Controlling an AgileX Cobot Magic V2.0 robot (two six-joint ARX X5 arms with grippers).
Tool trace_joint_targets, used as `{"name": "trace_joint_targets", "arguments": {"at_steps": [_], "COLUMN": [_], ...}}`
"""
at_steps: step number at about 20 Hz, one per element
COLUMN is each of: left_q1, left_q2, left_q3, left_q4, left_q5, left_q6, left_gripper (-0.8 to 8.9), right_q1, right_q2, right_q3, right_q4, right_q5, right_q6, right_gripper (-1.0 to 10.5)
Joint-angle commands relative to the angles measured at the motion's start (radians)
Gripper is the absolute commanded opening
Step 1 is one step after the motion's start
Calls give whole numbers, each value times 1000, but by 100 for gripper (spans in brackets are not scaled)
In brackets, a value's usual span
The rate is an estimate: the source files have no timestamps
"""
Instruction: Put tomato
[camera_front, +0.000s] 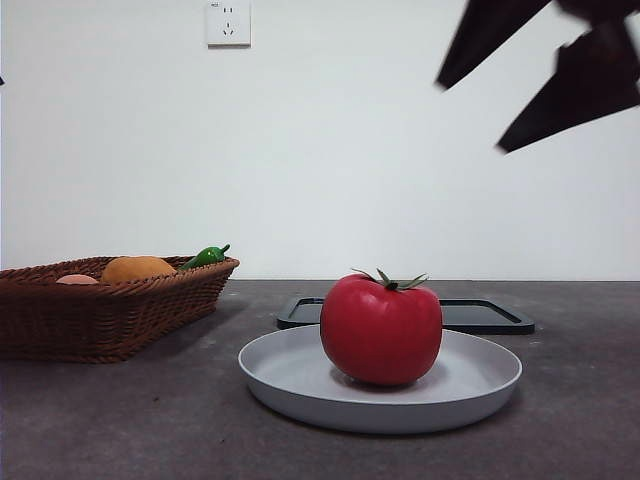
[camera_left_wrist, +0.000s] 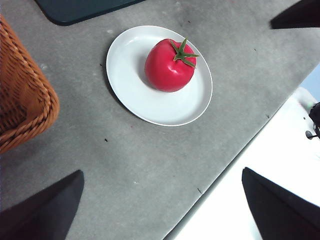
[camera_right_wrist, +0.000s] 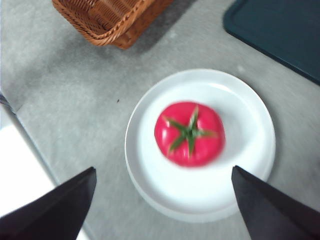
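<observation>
The glossy red tomato (camera_front: 381, 330) with a green stem sits upright on a round pale grey plate (camera_front: 480, 385) in the middle of the table. It also shows in the left wrist view (camera_left_wrist: 169, 66) and, blurred, in the right wrist view (camera_right_wrist: 189, 133). My right gripper (camera_right_wrist: 163, 170) is open and empty, high above the tomato; in the front view it (camera_front: 470, 118) hangs at the top right. My left gripper (camera_left_wrist: 162, 171) is open and empty, raised over the table's front edge, well away from the plate (camera_left_wrist: 150, 100).
A brown wicker basket (camera_front: 100, 315) stands at the left with an orange round fruit (camera_front: 137, 268) and a small green pepper (camera_front: 206, 257) in it. A flat dark tray (camera_front: 485, 315) lies behind the plate. A wall socket (camera_front: 228, 22) is on the white wall.
</observation>
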Motion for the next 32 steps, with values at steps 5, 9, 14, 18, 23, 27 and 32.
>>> {"name": "trace_joint_targets", "arguments": {"at_steps": [5,9,14,18,23,27,32], "left_q1": [-4,-4,-4,-4,-4,-4,-4], "left_q2": [6,6,6,6,6,6,6], "left_q3": [22,22,22,22,22,22,22], "left_q4": [20,23,23,23,23,23,23], "left_q5": [6,6,6,5,5,5,5], "left_q6": [8,8,8,8,8,8,8], "left_gripper": [499,499,499,497,496,496,496], "right_q1": [76,101,122,137,154,165,174], "right_q2": [197,291,360,399,455,489,496], "right_q3": [19,19,19,19,19,19,19], "right_q4": [140,214,258,278,288,292,292], "right_q5": [74,84,136,135,149,171,187], "right_q6": [2,2,2,2,2,2,2], "right_gripper": [433,433,488,502,504,503,290]}}
